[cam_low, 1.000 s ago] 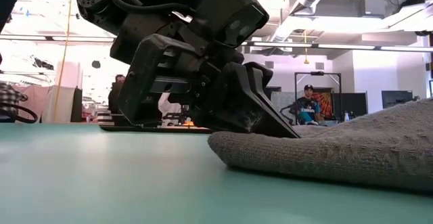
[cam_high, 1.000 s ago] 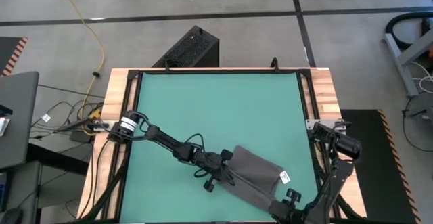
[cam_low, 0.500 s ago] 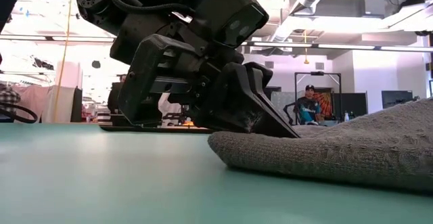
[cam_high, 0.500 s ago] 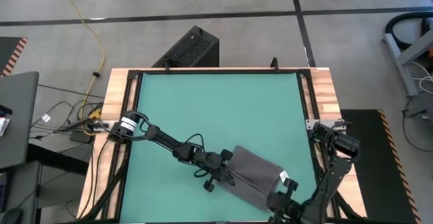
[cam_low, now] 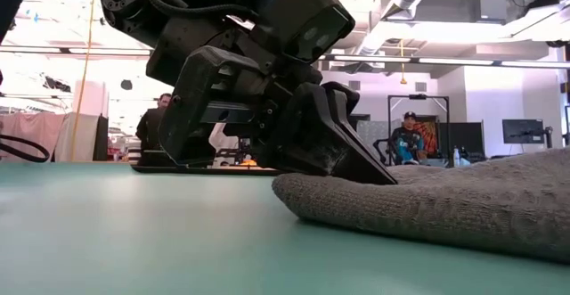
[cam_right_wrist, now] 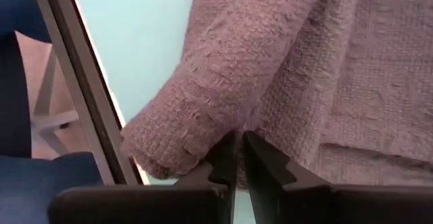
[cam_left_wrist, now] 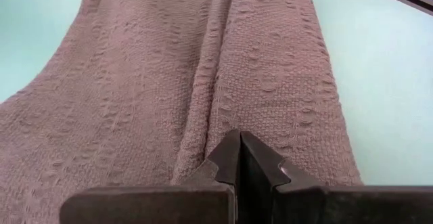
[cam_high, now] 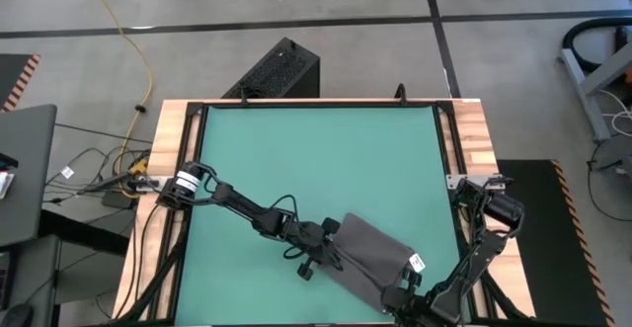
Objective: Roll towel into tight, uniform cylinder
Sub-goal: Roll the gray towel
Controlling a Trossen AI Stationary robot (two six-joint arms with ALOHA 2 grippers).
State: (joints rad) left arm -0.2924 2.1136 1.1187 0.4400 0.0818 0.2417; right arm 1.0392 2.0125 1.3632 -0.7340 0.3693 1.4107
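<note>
The dark grey towel (cam_high: pixel 367 256) lies flat and slantwise on the green mat (cam_high: pixel 316 159), near its near right corner, with its white tag (cam_high: pixel 417 263) at the right end. My left gripper (cam_high: pixel 334 252) is shut at the towel's left end; it also shows in the low view (cam_low: pixel 370 172) and in its wrist view (cam_left_wrist: pixel 239 149). My right gripper (cam_high: pixel 403 293) is a little open at the towel's near right corner, by the mat's near edge, and shows in its wrist view (cam_right_wrist: pixel 238 149). My left gripper pinches a raised ridge of cloth (cam_left_wrist: pixel 215 109) at the towel's left end between its shut fingers. The fingers (cam_low: pixel 356 157) slant down from the table's left. The towel lies on the mat. One layer or several, I cannot tell. My right gripper is at a thick folded bulge of cloth (cam_right_wrist: pixel 196 116) at the towel's near right corner, with its fingers a little open. The fingers come from the table's near right side. The bulge stands a little off the mat; the rest of the towel lies flat.
A black frame rail (cam_right_wrist: pixel 81 95) runs along the mat's edge close to my right gripper. A black box (cam_high: pixel 275 70) stands on the floor beyond the far edge. People (cam_low: pixel 405 139) show far behind. Bare mat lies toward the far and left sides.
My right gripper has gone toward the table's left along the near edge, in over the towel's near right corner. In the low view the towel's right part has sunk a little. My left gripper has kept still.
</note>
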